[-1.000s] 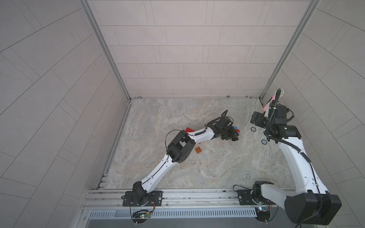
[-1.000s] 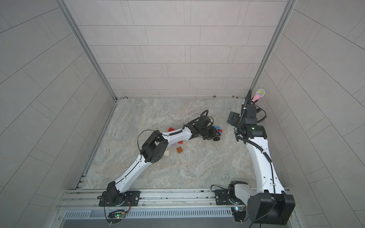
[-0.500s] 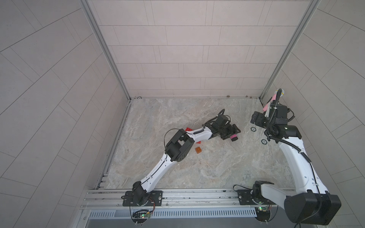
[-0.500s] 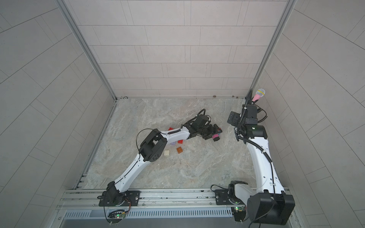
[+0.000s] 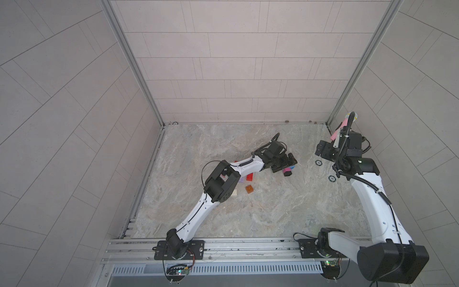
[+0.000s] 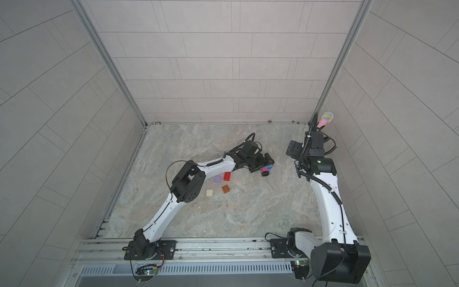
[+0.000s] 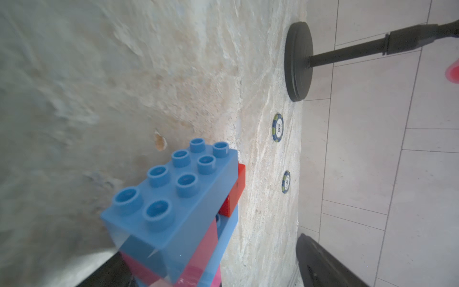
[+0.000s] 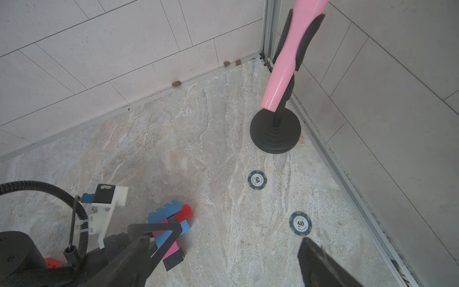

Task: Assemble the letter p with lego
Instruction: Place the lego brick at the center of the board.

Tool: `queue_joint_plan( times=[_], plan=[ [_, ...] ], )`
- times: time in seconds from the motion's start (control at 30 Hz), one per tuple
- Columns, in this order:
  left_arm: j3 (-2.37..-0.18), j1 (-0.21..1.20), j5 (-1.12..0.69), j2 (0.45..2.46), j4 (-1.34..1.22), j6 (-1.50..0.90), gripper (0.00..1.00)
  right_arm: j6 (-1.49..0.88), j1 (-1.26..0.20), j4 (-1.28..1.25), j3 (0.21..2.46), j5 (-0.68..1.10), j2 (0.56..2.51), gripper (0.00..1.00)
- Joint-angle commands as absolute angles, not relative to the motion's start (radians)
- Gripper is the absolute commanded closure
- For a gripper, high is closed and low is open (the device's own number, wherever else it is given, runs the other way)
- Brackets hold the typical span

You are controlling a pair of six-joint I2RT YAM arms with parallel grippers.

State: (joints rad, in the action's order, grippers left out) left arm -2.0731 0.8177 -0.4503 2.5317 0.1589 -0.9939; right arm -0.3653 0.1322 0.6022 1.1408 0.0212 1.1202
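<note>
Left gripper (image 5: 288, 166): jaws wide apart, clamping nothing | lego assembly (image 8: 159, 217) of blue, pink, black and red bricks rests on the counter (image 5: 248, 218) between those jaws, closer to one jaw | red brick (image 6: 226, 176) and other loose lego lie behind it, beside its arm | right gripper (image 5: 322, 151): open, empty, well apart, so the left is nearer

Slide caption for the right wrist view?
Right gripper, jaws open, facing lego assembly, two poker chips, pink microphone on stand.
</note>
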Motion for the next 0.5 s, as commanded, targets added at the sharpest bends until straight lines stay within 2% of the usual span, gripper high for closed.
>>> queue_joint_plan(
  times=[0.0,0.2,0.47],
  plan=[
    [-2.178,0.805,-0.394,2.628,0.423,-0.907,0.00,-0.378,0.137,0.604,1.152,0.023,1.109,0.05],
    [-2.226,0.805,-0.311,2.646,0.549,-0.848,0.00,-0.376,0.137,0.606,1.154,0.023,1.104,0.05],
    [-2.182,0.806,-0.230,2.535,0.564,-0.765,0.00,-0.377,0.138,0.603,1.152,0.038,1.102,0.05]
  ],
)
